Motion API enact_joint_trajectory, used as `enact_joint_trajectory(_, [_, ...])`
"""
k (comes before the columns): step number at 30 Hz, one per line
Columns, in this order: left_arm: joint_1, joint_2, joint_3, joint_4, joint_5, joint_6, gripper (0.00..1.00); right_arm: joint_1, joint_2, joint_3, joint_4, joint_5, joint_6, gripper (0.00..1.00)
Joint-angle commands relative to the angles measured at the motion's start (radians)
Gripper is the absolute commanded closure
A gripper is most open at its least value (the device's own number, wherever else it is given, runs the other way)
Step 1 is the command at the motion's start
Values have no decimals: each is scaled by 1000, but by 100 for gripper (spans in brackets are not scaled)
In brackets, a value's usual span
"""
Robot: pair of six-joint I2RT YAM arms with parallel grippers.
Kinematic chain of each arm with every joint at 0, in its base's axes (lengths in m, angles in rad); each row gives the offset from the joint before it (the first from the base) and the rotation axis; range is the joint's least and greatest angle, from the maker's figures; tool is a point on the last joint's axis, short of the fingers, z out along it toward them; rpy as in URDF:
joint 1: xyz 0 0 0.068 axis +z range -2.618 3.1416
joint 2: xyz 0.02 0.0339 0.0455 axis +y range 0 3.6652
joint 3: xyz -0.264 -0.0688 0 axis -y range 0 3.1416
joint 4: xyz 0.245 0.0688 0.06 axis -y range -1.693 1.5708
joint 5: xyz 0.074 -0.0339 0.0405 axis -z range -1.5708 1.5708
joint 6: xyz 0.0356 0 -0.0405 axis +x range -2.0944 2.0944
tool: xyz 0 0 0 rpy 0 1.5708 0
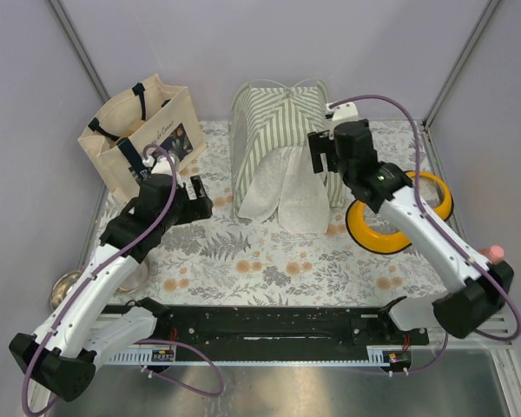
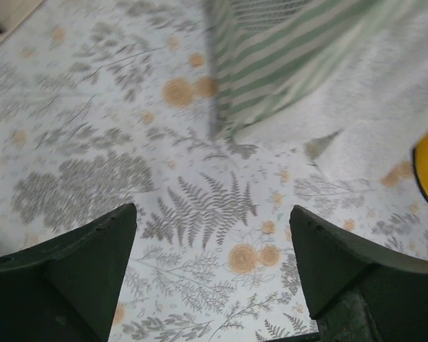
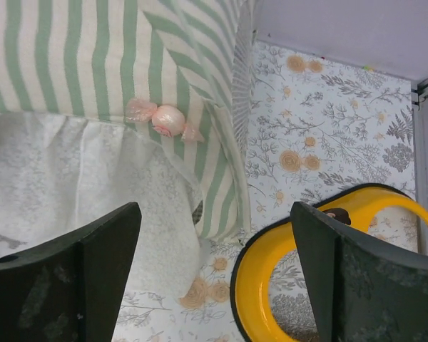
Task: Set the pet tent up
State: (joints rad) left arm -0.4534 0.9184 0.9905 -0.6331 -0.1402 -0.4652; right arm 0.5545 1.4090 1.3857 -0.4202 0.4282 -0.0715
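Bright even light, soft shadows; left wrist view blurred.

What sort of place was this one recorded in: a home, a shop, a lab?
Probably a staged lab test cell, not a home: plain grey panel walls framed by metal posts, a fern-print tablecloth as dressing, and a black base rail carrying both robot arms.

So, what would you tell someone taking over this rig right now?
Left gripper: jaws open, empty, above the table near the front left corner of the pet tent.
Right gripper: jaws open, empty, by the tent's right side, near the yellow ring.
Tent stands upright at the back, flaps hanging down.
Done: tent looks erected.
Left: probably only withdrawing both arms.
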Motion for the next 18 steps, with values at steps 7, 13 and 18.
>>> enact_joint_trajectory(7, [220, 71, -174, -223, -363, -315, 1, -2, -242, -91, -149, -265, 475, 14])
enact_joint_trajectory(13, [441, 193, -194, -139, -390, -331, 13, -1, -255, -169, -149, -348, 561, 20])
enact_joint_trajectory(18, [554, 355, -168, -67, -360, -316, 23, -1, -280, -186, -152, -347, 561, 20])
